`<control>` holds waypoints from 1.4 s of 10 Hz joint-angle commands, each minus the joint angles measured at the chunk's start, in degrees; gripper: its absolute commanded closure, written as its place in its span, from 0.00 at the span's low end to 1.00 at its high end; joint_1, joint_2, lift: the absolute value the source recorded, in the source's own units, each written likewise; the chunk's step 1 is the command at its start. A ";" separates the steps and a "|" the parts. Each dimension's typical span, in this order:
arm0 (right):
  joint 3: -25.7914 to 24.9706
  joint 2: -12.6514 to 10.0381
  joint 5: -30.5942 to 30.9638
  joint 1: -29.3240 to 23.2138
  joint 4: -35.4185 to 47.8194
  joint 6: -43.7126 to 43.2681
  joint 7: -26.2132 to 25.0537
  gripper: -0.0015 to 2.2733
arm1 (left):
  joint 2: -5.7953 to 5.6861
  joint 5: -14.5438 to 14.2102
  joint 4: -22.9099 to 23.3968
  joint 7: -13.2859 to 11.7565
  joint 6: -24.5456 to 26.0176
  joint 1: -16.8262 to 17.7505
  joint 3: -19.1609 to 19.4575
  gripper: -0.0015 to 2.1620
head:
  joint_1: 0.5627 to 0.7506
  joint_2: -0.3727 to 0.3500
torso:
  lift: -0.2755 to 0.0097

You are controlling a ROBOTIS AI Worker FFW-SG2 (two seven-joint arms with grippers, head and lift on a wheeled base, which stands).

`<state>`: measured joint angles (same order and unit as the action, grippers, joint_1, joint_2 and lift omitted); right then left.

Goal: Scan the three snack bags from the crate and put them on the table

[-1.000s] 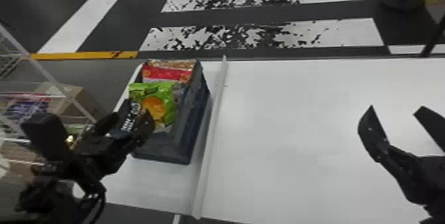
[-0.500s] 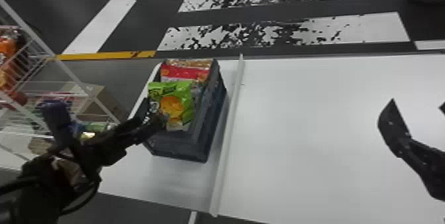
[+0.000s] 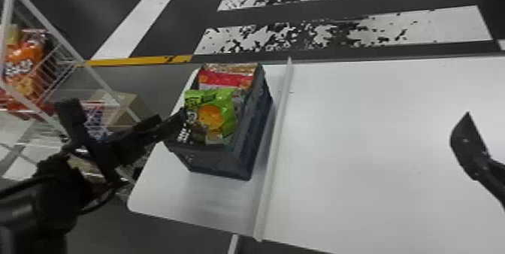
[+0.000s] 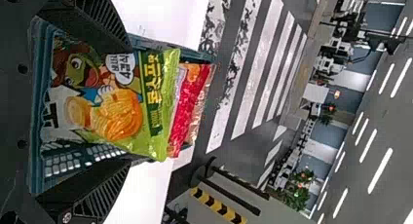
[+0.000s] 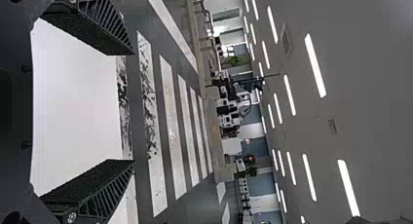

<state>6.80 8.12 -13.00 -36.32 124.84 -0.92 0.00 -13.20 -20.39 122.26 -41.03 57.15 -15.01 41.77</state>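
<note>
My left gripper point(image 3: 180, 121) is at the near left side of the dark crate point(image 3: 240, 159), beside the green snack bag point(image 3: 225, 114). Behind that bag stand a red bag point(image 3: 225, 79) and an orange-brown one point(image 3: 231, 68). In the left wrist view, the left gripper point(image 4: 129, 104) has its fingers wide apart, one on either side of the green bag point(image 4: 160, 102), with the red bag point(image 4: 187, 107) beyond. Over the table's right part is my right gripper point(image 3: 469, 148), idle; in the right wrist view, the right gripper point(image 5: 132, 107) stands open, holding nothing.
The crate rests on the left section of the white table point(image 3: 357, 159), left of a raised pale strip point(image 3: 276, 151). A white wire rack point(image 3: 64, 58) with an orange bag point(image 3: 26, 65) stands left of the table, near a cardboard box point(image 3: 127, 106).
The head view has turned leftward, bringing more of the rack in. My left gripper has moved level toward the crate's left side beside the green bag. The bags stay in the crate.
</note>
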 commanded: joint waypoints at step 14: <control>0.59 1.90 0.43 1.25 -2.58 -0.87 0.00 0.04 | -0.87 18.28 -20.04 4.91 10.13 22.75 -18.75 0.14 | 0.70 0.90 | 0.64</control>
<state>7.30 10.02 -12.57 -35.22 122.42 -1.80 0.00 -14.06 -2.63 103.44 -36.08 67.15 7.03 23.54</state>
